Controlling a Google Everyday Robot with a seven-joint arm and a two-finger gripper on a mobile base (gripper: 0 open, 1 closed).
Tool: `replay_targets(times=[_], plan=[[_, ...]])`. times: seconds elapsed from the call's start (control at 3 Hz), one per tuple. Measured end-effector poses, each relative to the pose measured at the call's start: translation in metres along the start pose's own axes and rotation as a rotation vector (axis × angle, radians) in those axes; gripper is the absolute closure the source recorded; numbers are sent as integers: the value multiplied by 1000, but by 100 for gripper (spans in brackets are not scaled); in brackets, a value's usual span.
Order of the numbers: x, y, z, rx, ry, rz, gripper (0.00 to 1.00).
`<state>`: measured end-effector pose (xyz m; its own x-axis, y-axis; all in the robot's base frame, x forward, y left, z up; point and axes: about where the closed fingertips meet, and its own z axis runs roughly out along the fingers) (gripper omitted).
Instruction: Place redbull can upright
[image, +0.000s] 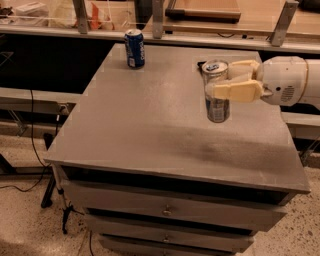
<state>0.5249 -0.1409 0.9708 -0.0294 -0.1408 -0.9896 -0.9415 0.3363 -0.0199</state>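
Observation:
The redbull can (217, 106) is slim and silver with a pull-tab top. It stands upright in my gripper (216, 82), over the right part of the grey table top (150, 125). Its base is still above the surface. My gripper comes in from the right on a white arm (290, 80), and its beige fingers (235, 91) are shut on the can's upper half.
A shorter dark-blue can (134, 48) stands upright at the table's far left edge. The table is a drawer cabinet with drawers (165, 210) below. A shelf with metal posts (159, 20) runs behind it. Cables lie on the floor at left.

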Motion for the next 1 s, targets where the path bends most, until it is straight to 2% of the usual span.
replay_targets(times=[0.33, 0.67, 1.0], plan=[[-3, 2, -6, -8, -48, -61, 100], [0, 1, -9, -9, -63, -90, 100], [10, -4, -10, -5, -57, -93, 100]])
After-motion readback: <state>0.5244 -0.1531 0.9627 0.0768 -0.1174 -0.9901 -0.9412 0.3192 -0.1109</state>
